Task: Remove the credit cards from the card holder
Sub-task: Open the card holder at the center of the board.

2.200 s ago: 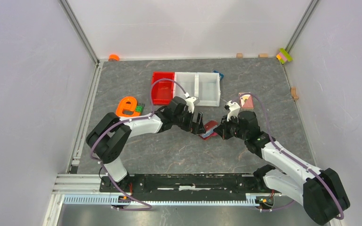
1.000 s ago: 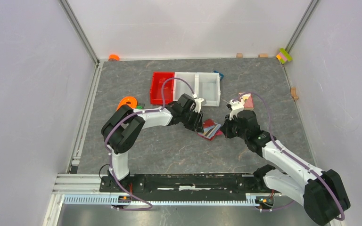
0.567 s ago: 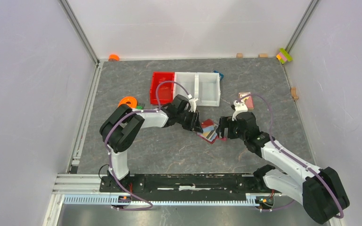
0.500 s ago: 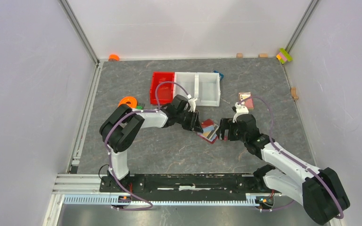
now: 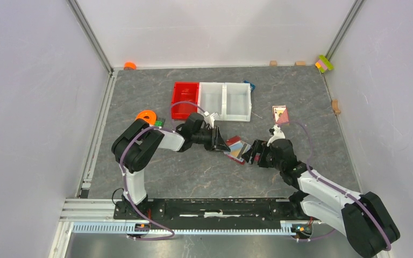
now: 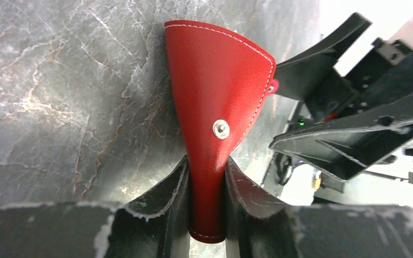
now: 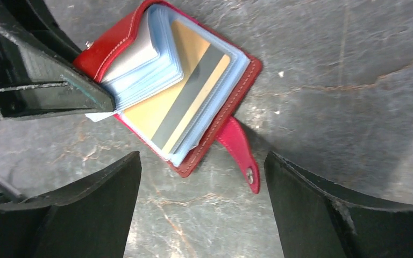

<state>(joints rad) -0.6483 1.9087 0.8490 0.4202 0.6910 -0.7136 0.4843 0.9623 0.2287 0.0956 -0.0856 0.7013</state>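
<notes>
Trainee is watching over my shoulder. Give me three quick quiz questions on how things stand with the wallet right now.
1. True or false: the left gripper is clamped on the card holder.
2. The right gripper is: A shut on the holder, B open above it, C out of view.
3. Fill in: the card showing inside is ___ with a grey stripe.

Key: 1 true. 2 B. 3 tan-orange.
</notes>
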